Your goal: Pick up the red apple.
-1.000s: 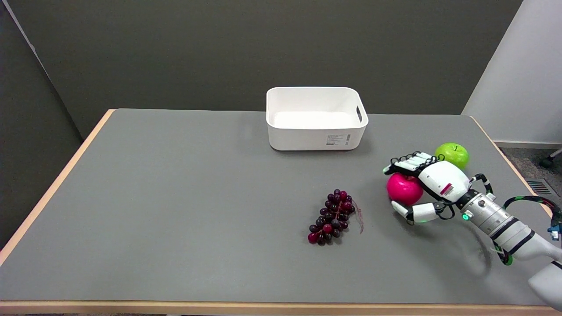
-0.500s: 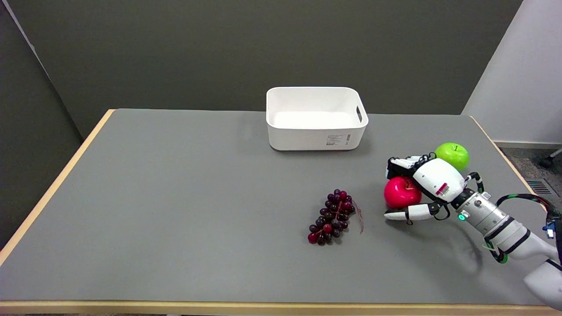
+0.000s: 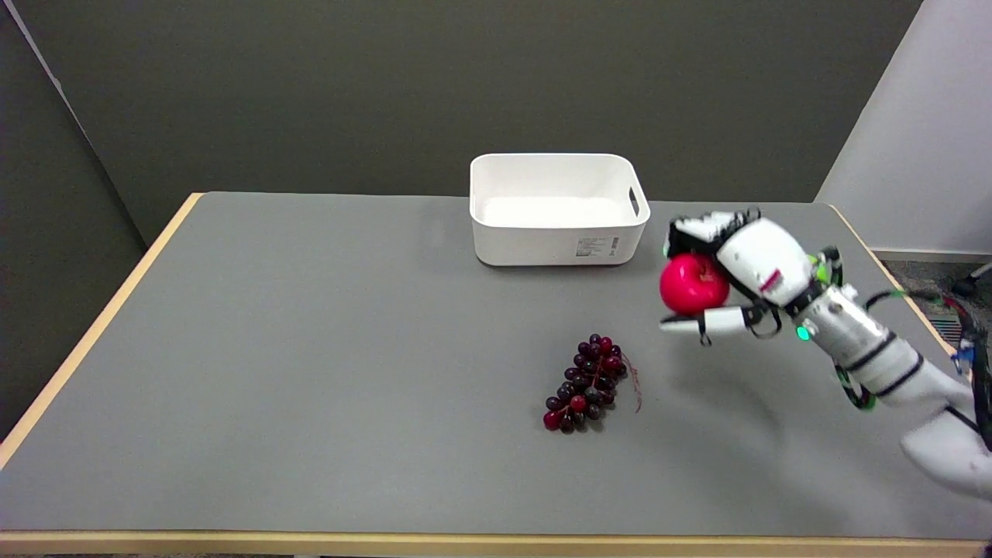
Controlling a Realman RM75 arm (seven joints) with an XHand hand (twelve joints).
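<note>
- Red apple (image 3: 692, 284): right of frame centre, held up off the grey worktop (image 3: 310, 372). Glossy; a dark stem dimple shows near its top.
- Right hand (image 3: 736, 267): clamped on the red apple. Fingers (image 3: 697, 227) curl over the top of the fruit; the thumb (image 3: 697, 323) lies flat beneath it. White back of the hand faces the camera and carries a small red label.
- Hand and forearm are slightly motion-blurred. The arm (image 3: 876, 360) runs from the wrist down to the lower right edge of the frame. A green light glows at the wrist, with black cabling looped beside it.
- A soft shadow lies on the worktop below and right of the hand, apart from the apple.
- A small patch of bright green shows just behind the wrist; too hidden to tell what it is.
- White bin (image 3: 558, 236): just left of the hand, toward the upper centre of the frame, standing at the far side of the worktop. Open top, slot handle in its right wall, small printed label low on the near wall. It does not touch the hand or the apple.
- Bunch of dark red grapes (image 3: 585, 382): lying on the worktop below and left of the apple, near frame centre, well apart from the hand. A thin reddish stem trails at its right side.
- Worktop has a pale wooden edge along the left, right and near sides.
- Backdrop: a dark wall across the top, a light panel in the upper right corner.
</note>
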